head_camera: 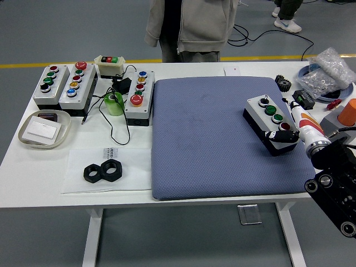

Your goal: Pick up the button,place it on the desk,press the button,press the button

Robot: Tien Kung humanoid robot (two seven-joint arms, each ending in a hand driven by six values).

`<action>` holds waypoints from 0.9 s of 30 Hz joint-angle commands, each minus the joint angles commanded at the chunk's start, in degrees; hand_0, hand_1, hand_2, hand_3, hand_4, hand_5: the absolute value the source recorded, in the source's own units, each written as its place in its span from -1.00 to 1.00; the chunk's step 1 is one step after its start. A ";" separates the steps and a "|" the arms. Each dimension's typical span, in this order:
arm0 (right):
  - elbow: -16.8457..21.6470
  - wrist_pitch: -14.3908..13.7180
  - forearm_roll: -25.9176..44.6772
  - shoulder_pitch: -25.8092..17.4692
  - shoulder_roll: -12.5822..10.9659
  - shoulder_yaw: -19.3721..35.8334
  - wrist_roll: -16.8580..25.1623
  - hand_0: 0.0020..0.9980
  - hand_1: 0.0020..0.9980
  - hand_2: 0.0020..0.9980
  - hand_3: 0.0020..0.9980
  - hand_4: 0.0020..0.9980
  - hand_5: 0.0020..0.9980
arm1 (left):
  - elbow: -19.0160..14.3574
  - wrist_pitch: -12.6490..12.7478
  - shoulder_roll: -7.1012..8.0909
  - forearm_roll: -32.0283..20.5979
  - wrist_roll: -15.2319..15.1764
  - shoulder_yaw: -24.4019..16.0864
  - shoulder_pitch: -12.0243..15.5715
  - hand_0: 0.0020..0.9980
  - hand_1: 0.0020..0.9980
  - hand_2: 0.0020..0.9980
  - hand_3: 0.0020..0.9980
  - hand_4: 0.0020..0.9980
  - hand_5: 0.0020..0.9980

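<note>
The button box [271, 119], grey-topped on a black base, sits on the right part of the blue mat [222, 139], turned at an angle, with a black knob, two green buttons and a red button in a row. The right hand [283, 135] comes in from the right edge and lies across the box's near end, dark fingers [276, 134] curled over the top beside the red button; whether a fingertip actually presses it, I cannot tell. The white forearm runs back to black joints at the lower right corner.

Over on the left of the table [33, 167], a clear shallow tray [43, 129] holds a white card and a small dark item at its far edge. Near it, a clear sheet [105, 167] carries two black hex nuts [103, 171], touching each other. Further back stand three more button boxes [92, 86], a small cream switch box [109, 65] and a green tape roll [114, 103], with a black cable looping around it.

At the far right, a plate [311, 75] carries a clear bag of small metal parts [328, 69]. An orange cup [349, 111] stands nearer. A person in a grey hoodie [192, 28] stands at the far side, hands out of view.
</note>
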 joint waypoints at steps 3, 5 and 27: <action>-0.57 0.52 -0.88 0.61 -0.01 -0.36 -1.41 0.94 0.74 0.91 0.92 1.00 -0.40 | -0.02 0.01 0.01 -0.05 -0.01 0.03 0.03 0.48 0.66 0.74 0.66 0.26 1.00; -0.89 0.71 -1.36 0.92 -0.03 -0.57 -2.19 0.94 0.74 0.91 0.92 1.00 -0.40 | -0.03 0.02 0.00 -0.14 -0.04 0.08 0.05 0.48 0.66 0.74 0.66 0.26 1.00; -3.35 5.41 -3.76 3.65 -1.14 -3.20 -4.71 0.20 0.02 0.19 0.58 0.97 -0.48 | -0.04 0.03 0.00 -0.10 0.01 0.07 0.02 0.49 0.66 0.74 0.66 0.26 1.00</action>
